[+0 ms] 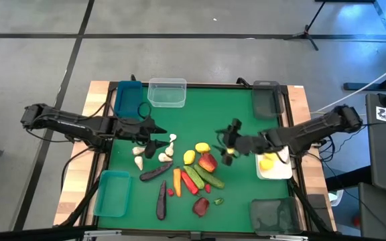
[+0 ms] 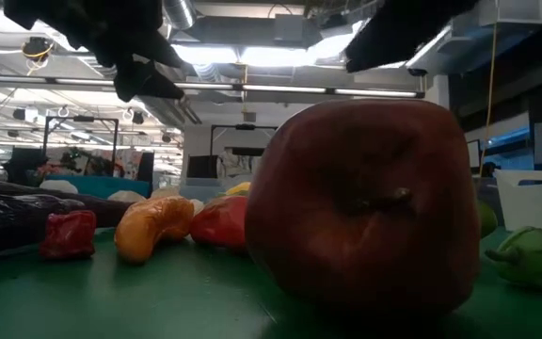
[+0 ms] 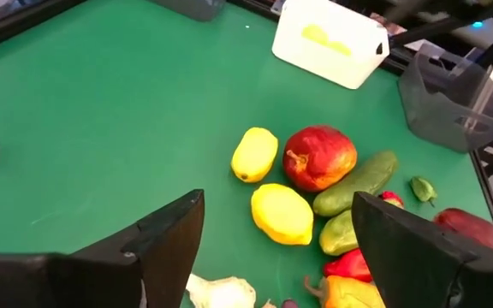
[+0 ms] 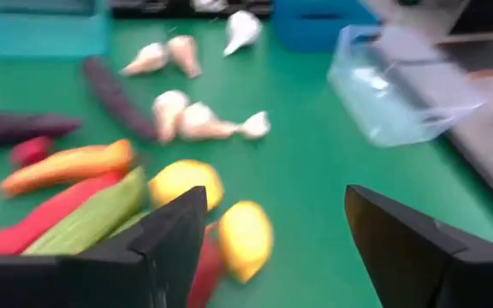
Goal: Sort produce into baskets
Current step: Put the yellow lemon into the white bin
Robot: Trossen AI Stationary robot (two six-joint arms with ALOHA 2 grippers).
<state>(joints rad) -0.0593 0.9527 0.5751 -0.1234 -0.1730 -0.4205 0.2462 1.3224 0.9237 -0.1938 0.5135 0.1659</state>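
The produce lies in a heap at mid-table: lemons, a red apple, cucumbers, an orange pepper, a red pepper, eggplants and garlic. My left gripper is open and empty above the garlic at the heap's left side; its wrist view shows the lemons and the apple ahead. My right gripper is open and empty just right of the heap; its wrist view shows lemons and garlic.
The baskets stand around the mat: blue, clear and a dark one at the far edge, white with lemons on the right, teal and a dark one near. A second apple lies near the front.
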